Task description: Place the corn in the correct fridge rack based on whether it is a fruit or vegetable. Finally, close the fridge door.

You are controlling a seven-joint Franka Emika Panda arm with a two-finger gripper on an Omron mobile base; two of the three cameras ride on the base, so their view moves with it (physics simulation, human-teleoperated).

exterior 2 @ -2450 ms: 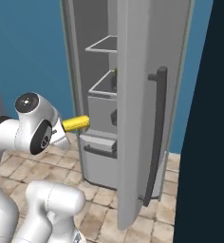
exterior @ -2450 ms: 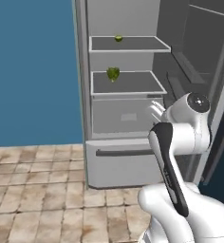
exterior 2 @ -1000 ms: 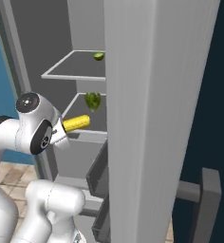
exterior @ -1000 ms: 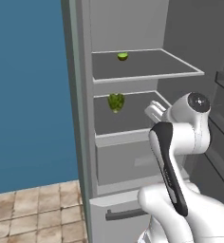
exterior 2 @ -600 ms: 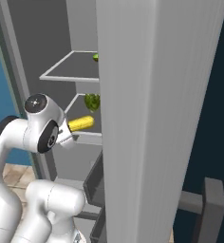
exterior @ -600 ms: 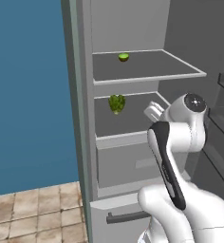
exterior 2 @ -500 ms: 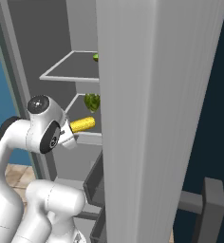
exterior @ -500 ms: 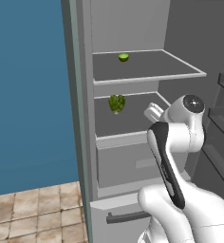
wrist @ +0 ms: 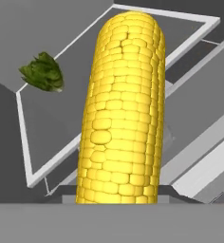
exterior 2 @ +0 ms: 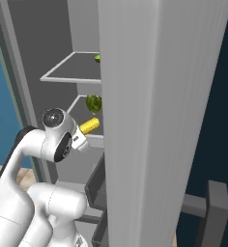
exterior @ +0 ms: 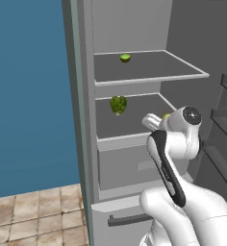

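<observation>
The corn [wrist: 121, 109], a bright yellow cob, stands lengthwise in my gripper [exterior 2: 83, 132], which is shut on its lower end. In the right base view the corn [exterior 2: 89, 126] pokes out toward the fridge rack [exterior 2: 78, 109], level with the shelf's front rim. The hand view has the rack [wrist: 52, 128] just beyond the cob, with a lumpy green vegetable [wrist: 43, 72] on its far left. From the left base view, my gripper [exterior: 157, 119] hovers at the rack's [exterior: 134, 120] front right corner. The fridge door [exterior 2: 154, 120] stands open on the right.
A small round green fruit [exterior: 125, 57] lies on the higher shelf [exterior: 154, 67]. The grey drawer box [exterior: 127, 163] sits under the rack, and a low drawer with a horizontal handle [exterior: 130, 218] below that. Door ledges [exterior: 223, 125] jut in at the right.
The base has driven closer to the fridge, so the whole scene has grown. Over the last second my hand has edged the corn slightly forward toward the lower rack.
</observation>
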